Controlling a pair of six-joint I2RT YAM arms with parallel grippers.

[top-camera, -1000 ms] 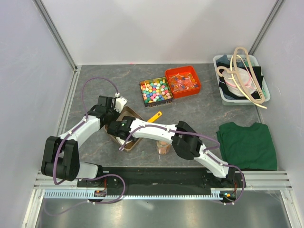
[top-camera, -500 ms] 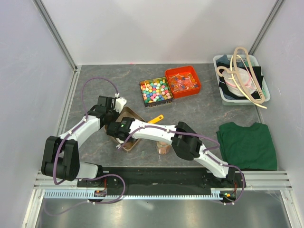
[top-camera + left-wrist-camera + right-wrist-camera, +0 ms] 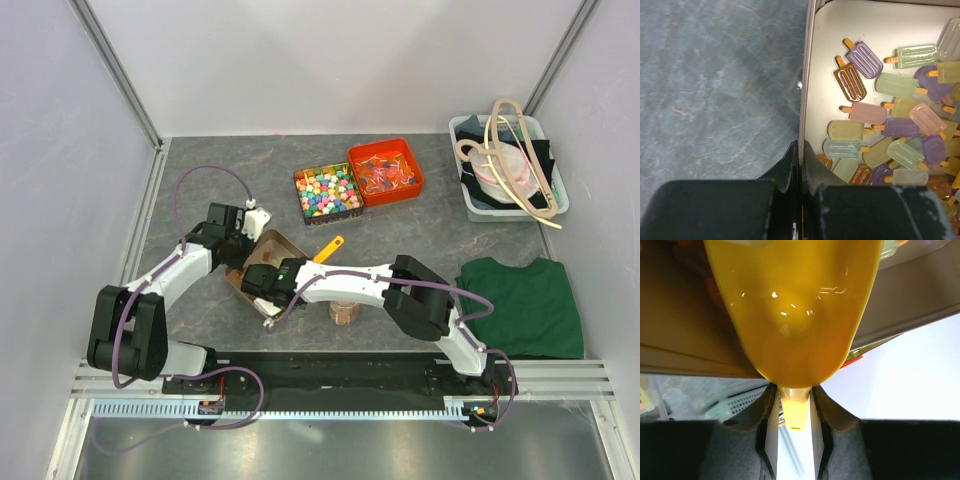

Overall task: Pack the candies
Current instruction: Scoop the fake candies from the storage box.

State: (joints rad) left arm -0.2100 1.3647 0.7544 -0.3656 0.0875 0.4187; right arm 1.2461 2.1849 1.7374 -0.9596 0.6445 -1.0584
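— Yellow scoop [image 3: 795, 315] is seen pinched by its thin handle in the right gripper [image 3: 795, 412], the jaws closed only as far as the handle allows. Can it be told how much is packed yet?

— Not much, tbh. The candies [image 3: 890, 145] are mostly piled in the metal tray [image 3: 807, 100]. Its rim is clamped by the fully closed left gripper [image 3: 801, 165], so it's steadied on the surface [image 3: 715, 75]. A bit of orangey stuff is seen in the small jar [image 3: 344, 313] near the front, so a few scoops are probably done. How loaded the scoop is can't be told, since only part of its bowl is seen. Most of the pile is judged left to be moved.
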